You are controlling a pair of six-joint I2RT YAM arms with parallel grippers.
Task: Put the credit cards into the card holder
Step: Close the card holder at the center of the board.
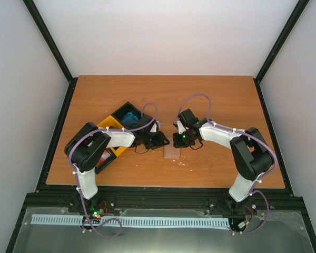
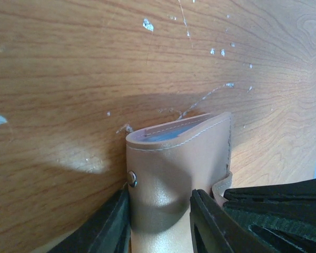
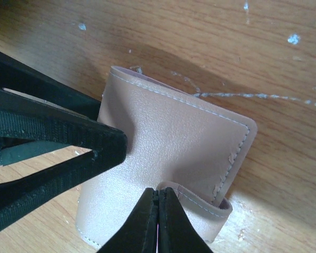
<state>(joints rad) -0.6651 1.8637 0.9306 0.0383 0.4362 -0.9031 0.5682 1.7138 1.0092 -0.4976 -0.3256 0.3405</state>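
Tan-pink folded leather card holder (image 1: 171,153) on wooden worktop (image 1: 226,105), near right of black-and-yellow bin tray (image 1: 108,123) | left jaws part-open, one finger at holder's left edge, other over its face | right jaws closed tight, tips at holder's strap, pinch unclear

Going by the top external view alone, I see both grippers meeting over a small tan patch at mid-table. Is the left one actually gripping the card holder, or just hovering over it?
Observer: It is not gripping yet. The left wrist view shows the left gripper with one finger by the card holder's left edge and the other over its face.
Operator: And the right gripper, open or closed?
Observer: Closed. In the right wrist view the right gripper has its tips together against the holder's face, just beside the curled closure tab. I cannot tell whether anything is pinched between them.
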